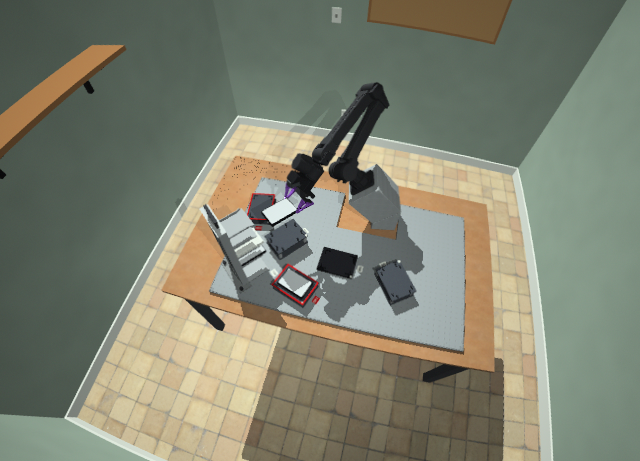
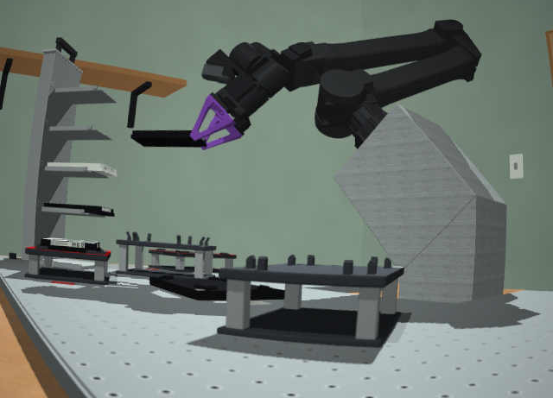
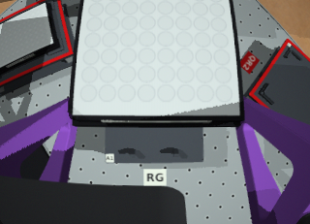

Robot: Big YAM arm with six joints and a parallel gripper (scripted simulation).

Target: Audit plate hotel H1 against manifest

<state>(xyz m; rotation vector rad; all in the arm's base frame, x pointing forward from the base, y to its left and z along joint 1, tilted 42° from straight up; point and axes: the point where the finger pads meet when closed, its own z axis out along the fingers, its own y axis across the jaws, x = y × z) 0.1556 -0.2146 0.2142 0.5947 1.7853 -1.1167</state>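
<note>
My gripper [image 2: 201, 138] is shut on a plate with black sides and a white top [image 2: 166, 137], held level high above the deck. In the top view the plate [image 1: 279, 210] hangs between the back red-framed nest [image 1: 258, 206] and the dark RG nest [image 1: 286, 237]. In the wrist view the plate [image 3: 157, 37] fills the frame between the purple fingers, with the RG deck label [image 3: 154, 176] below it. The hotel H1 [image 2: 54, 153] stands at the left. Its lowest shelf holds a black plate [image 2: 82, 207], the second a white plate [image 2: 85, 165]. The two upper shelves are bare.
A front red-framed nest [image 1: 294, 284] [image 2: 69, 243] carries a labelled plate. A black plate [image 1: 337, 262] lies on the deck mid-table. Another dark nest [image 1: 394, 281] stands at the right. The grey arm pedestal [image 1: 376, 196] is behind.
</note>
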